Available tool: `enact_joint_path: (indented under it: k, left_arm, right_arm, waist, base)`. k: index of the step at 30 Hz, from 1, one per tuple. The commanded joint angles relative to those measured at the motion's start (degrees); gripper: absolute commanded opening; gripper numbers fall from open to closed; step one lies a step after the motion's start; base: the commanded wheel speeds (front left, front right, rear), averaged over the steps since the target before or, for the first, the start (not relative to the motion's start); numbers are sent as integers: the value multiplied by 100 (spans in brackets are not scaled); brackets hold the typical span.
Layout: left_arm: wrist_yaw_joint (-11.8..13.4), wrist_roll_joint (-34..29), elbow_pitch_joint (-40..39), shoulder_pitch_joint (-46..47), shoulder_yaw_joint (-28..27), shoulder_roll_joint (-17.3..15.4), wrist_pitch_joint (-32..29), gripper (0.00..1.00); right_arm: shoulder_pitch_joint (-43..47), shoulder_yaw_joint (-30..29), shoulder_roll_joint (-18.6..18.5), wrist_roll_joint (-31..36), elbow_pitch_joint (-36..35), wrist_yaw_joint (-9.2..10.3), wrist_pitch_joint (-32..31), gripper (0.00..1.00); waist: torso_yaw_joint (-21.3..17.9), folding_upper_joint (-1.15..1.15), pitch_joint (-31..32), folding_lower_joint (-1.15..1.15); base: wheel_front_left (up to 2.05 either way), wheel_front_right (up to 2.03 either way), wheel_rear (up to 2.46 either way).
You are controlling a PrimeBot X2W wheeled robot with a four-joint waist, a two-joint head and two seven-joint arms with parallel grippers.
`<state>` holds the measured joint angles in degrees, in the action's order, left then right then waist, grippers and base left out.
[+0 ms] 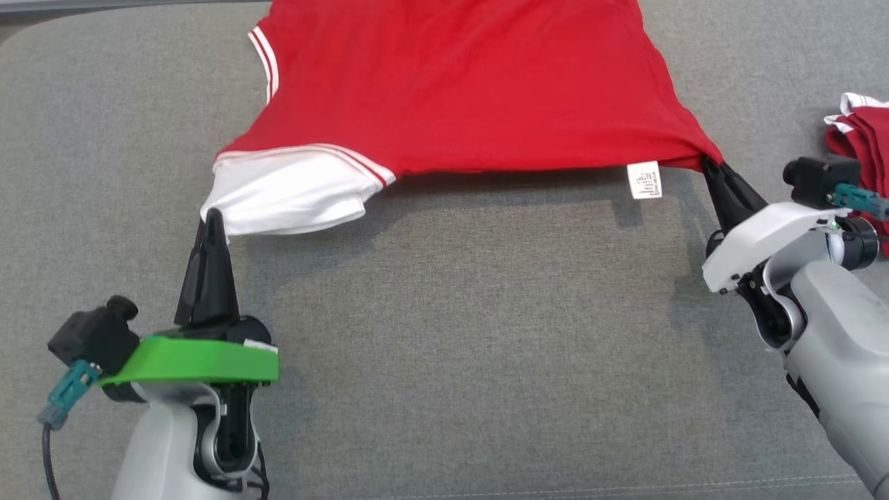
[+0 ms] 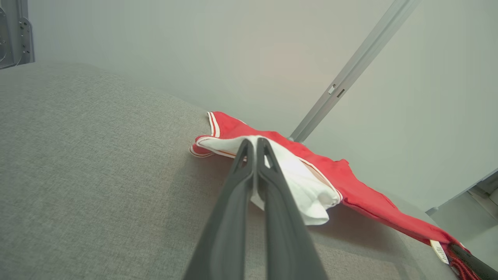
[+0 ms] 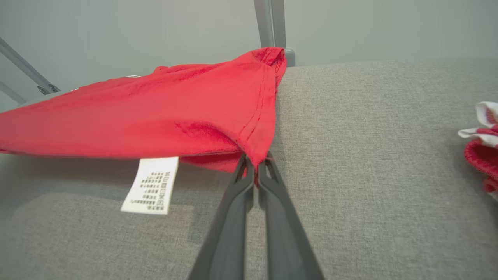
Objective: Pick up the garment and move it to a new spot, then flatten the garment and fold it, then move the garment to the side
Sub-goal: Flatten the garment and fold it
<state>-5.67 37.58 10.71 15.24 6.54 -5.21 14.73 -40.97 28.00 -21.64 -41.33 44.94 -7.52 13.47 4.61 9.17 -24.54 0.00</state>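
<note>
- Red jersey cloth with white trim, the garment (image 1: 472,90), lay stretched across the far half of a grey woven cushion (image 1: 486,333). Its near edge was raised clear of the fabric and cast a shadow beneath.
- The left gripper (image 1: 211,221) had its two dark fingers pressed together on the edge of the white sleeve (image 1: 285,194), at the garment's near left corner.
- The right gripper (image 1: 710,165) pinched the red hem corner at the near right, where the cloth narrowed to a tight point between the fingers.
- Between the two grips the hem ran taut in a nearly straight line.
- A white care label (image 1: 644,180) dangled from the hem just beside the right gripper.
- Another red-and-white piece of clothing (image 1: 861,135) lay bunched at the cushion's right edge — well apart from the held garment, beyond the right wrist.
- A grey metal bar (image 2: 350,74) rose slantwise behind the cushion in the left wrist view.
</note>
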Motion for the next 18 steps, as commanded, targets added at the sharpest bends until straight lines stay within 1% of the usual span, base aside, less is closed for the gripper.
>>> enact_joint_path:
  k: [1, 4, 8, 12, 15, 18]
  left_arm:
    - [55, 42, -97, -271, -3, -5, 16, 0]
    - [145, 60, -232, -646, -47, -27, 1, 0]
    - [243, 84, -316, -1184, -77, -14, 10, 0]
    - [306, 117, -400, -1686, -103, 18, 23, 0]
    - [326, 155, -415, -1977, -98, 51, 31, 0]
    - [339, 232, -445, -2182, -99, 91, 37, 0]
  right_arm:
    - [249, -10, -157, -102, -166, 6, 72, 0]
    - [660, -112, -303, -153, -524, 7, 138, 0]
    - [1392, -446, -325, 47, -935, 8, 179, 0]
    - [2236, -1100, -63, 489, -1464, 8, 174, 0]
    - [2797, -1610, 198, 914, -1846, 8, 173, 0]
    - [3238, -1990, 480, 1282, -2163, 8, 172, 0]
  waist:
    - [2, -1, 132, 0]
    - [-59, -1, 247, 0]
    - [-163, -1, 371, 0]
    - [-257, -1, 455, 0]
    - [-311, -1, 494, 0]
    - [-356, -1, 537, 0]
  base:
    - [0, 0, 0]
    - [0, 0, 0]
    - [0, 0, 0]
    - [0, 0, 0]
    - [0, 0, 0]
    - [0, 0, 0]
